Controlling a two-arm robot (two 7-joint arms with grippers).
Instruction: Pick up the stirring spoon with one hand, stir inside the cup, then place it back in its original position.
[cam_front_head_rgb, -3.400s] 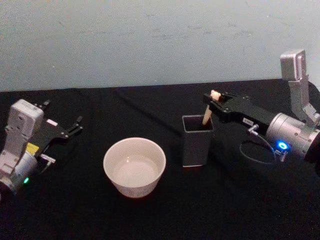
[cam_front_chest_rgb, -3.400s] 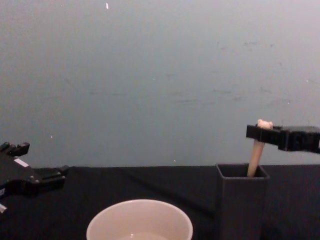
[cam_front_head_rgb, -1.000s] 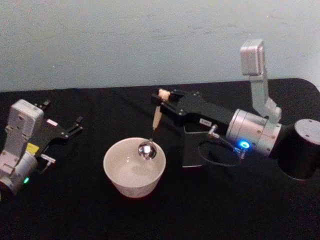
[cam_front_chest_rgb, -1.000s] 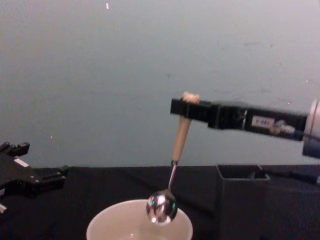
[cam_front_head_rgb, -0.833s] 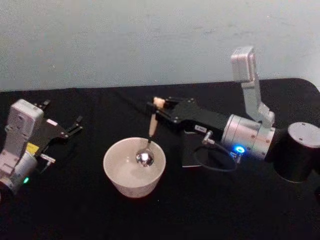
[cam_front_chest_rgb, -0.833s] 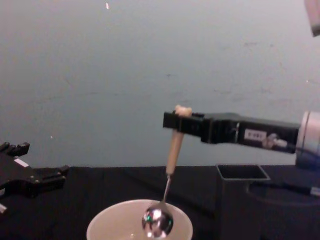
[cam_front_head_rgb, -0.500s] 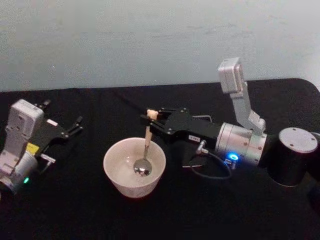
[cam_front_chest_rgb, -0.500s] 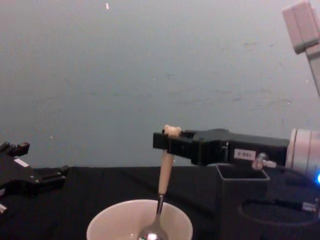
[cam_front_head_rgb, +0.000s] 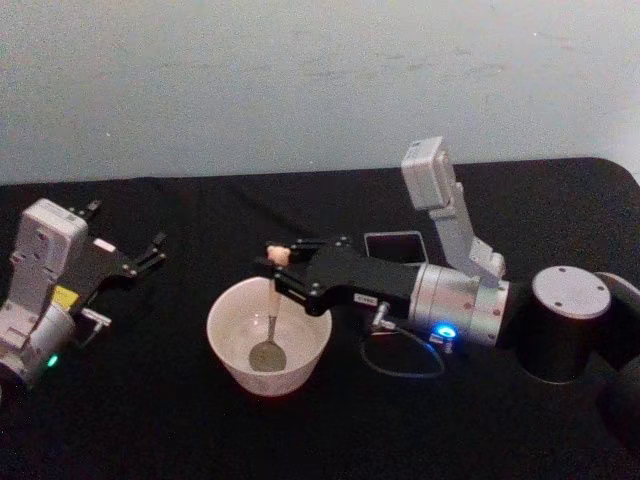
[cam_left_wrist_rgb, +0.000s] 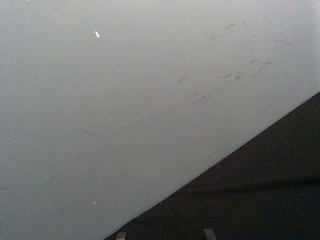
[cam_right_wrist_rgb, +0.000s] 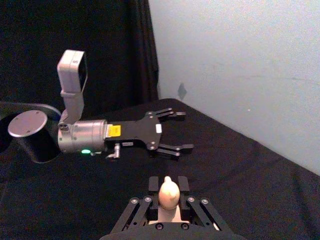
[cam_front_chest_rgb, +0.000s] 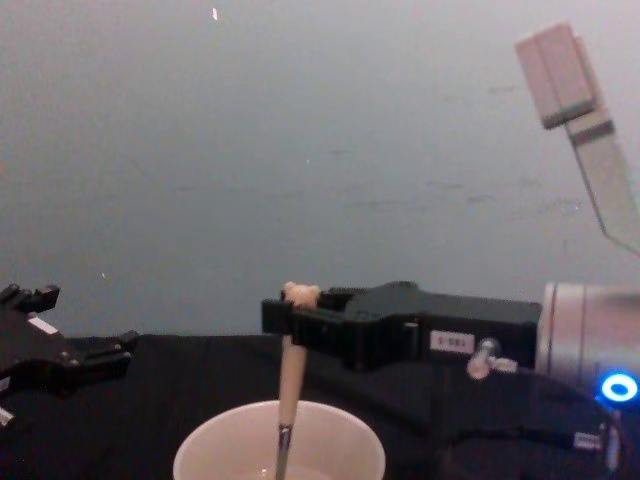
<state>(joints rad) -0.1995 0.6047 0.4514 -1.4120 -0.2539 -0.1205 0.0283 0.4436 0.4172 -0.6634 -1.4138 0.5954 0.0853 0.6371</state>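
The stirring spoon (cam_front_chest_rgb: 289, 385) upright inside the cup (cam_front_chest_rgb: 345, 440).

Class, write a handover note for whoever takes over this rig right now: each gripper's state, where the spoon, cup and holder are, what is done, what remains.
Right gripper: shut on the stirring spoon just below its bear-head top, over the cup.
Left gripper: open, holding nothing, parked at the left of the table.
The spoon is near upright, its bowl down inside the cup.
The dark holder stands behind the right arm, to the cup's right.
Done: spoon picked up and lowered into the cup.
Left: stir, then return the spoon to the holder.
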